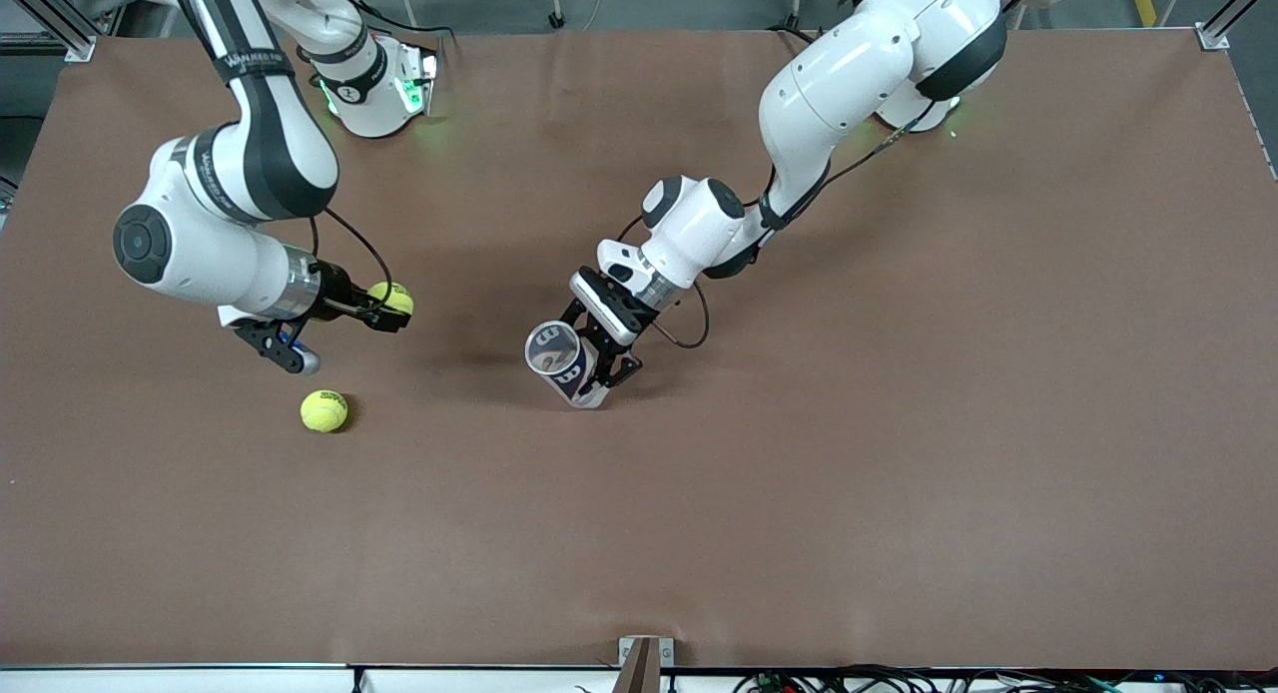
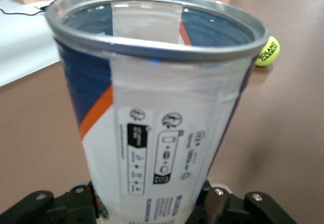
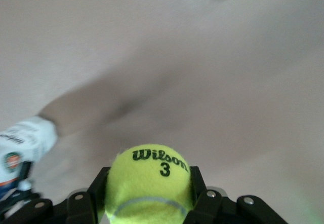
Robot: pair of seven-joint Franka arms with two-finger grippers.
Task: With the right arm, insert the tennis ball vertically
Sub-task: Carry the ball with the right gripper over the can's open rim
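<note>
Yellow tennis ball [image 3: 149, 181] pinched in right gripper [image 1: 387, 309] fingers, mid-worktop — next: carry over can [image 1: 564, 363] clamped by left gripper [image 1: 609, 368], then lower.

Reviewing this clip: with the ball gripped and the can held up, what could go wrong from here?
The right gripper holds a tennis ball off to the side of the can, so it may strike the rim instead of dropping in.

The can looks tilted in the left gripper, so a vertical drop may not line up with it.

A loose ball on the table could be knocked away.
</note>
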